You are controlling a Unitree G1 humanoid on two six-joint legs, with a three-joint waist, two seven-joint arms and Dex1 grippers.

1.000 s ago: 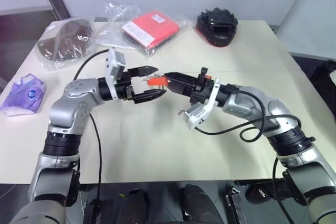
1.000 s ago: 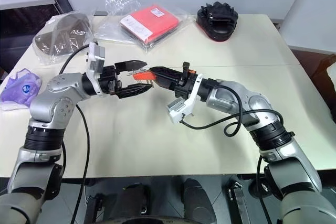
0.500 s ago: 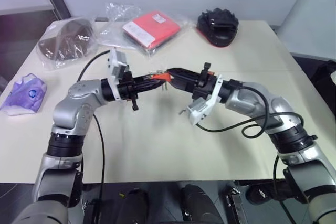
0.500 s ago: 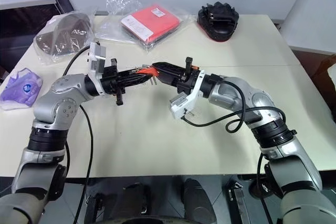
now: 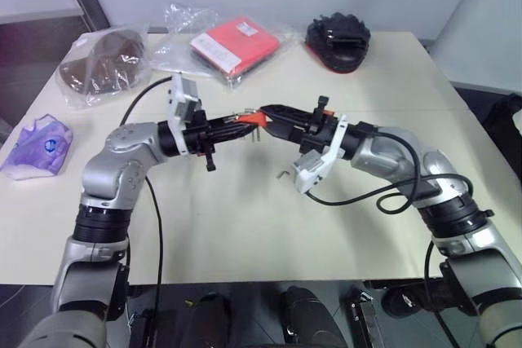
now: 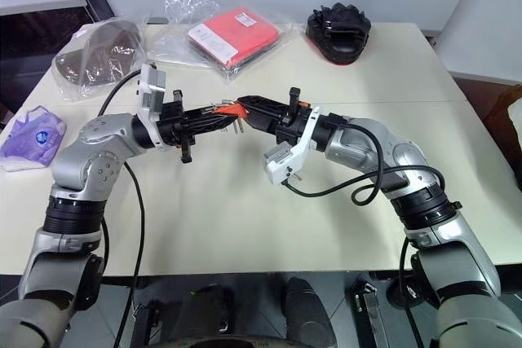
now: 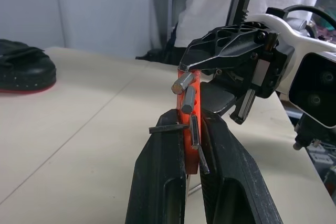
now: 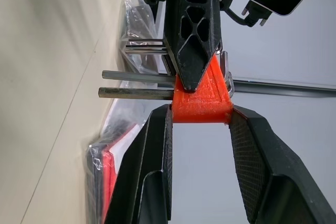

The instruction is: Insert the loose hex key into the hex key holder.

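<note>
The orange holder (image 8: 201, 98), dark keys sticking out like prongs, sat pinched between the right gripper's (image 8: 199, 129) jaws, and the left gripper (image 7: 191, 129) was clamped on it too.

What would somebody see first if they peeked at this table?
Right in the middle, above the table, two black grippers meet on a little orange hex key holder: the left gripper is shut on it, and the right gripper clamps its other end. At the far edge lie a red packet in clear plastic and a black padded thing.
</note>
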